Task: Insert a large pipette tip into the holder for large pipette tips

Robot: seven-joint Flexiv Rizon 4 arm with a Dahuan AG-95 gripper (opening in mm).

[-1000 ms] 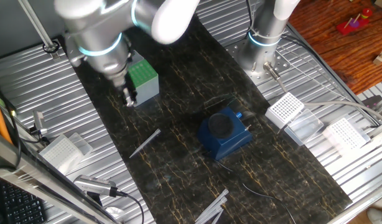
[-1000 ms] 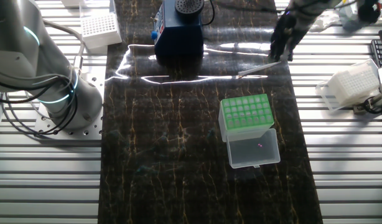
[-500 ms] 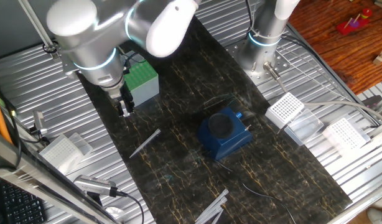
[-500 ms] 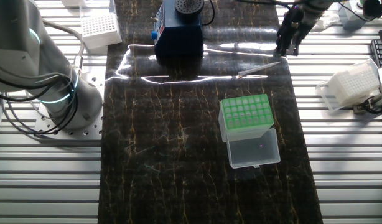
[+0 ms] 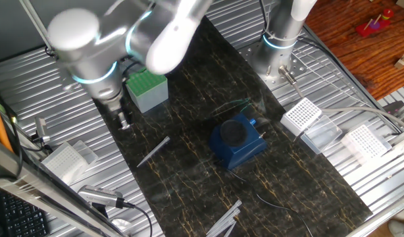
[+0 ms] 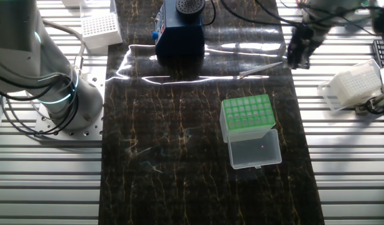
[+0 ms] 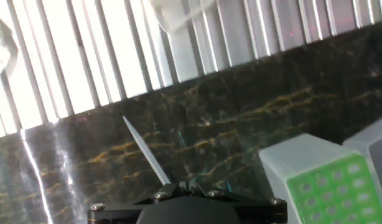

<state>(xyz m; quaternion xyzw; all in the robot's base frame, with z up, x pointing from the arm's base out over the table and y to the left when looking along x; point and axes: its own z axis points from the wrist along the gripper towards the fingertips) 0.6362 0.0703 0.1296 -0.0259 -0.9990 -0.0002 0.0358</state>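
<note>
The large pipette tip (image 5: 152,151) lies flat on the dark mat, a thin translucent cone; it also shows as pipette tip (image 6: 261,69) and pipette tip (image 7: 146,152). The holder (image 5: 146,89) is a pale box with a green grid top, seen again as holder (image 6: 245,114) with its clear lid (image 6: 254,150) folded open, and as holder (image 7: 321,180) at the lower right. My gripper (image 5: 123,120) hangs above the mat's edge, between holder and tip, touching neither. In the other fixed view the gripper (image 6: 298,53) is just right of the tip. Its jaws meet at the centre and hold nothing.
A dark blue block with a round black top (image 5: 238,141) stands mid-mat. White perforated racks (image 5: 301,117) (image 5: 65,160) sit on the ribbed metal table off the mat. Loose tips (image 5: 222,220) lie near the front edge. A second arm's base (image 6: 48,87) stands beside the mat.
The gripper has moved away from the holder's side toward the mat's edge and nearer the lying tip. The tip and holder have not moved.
</note>
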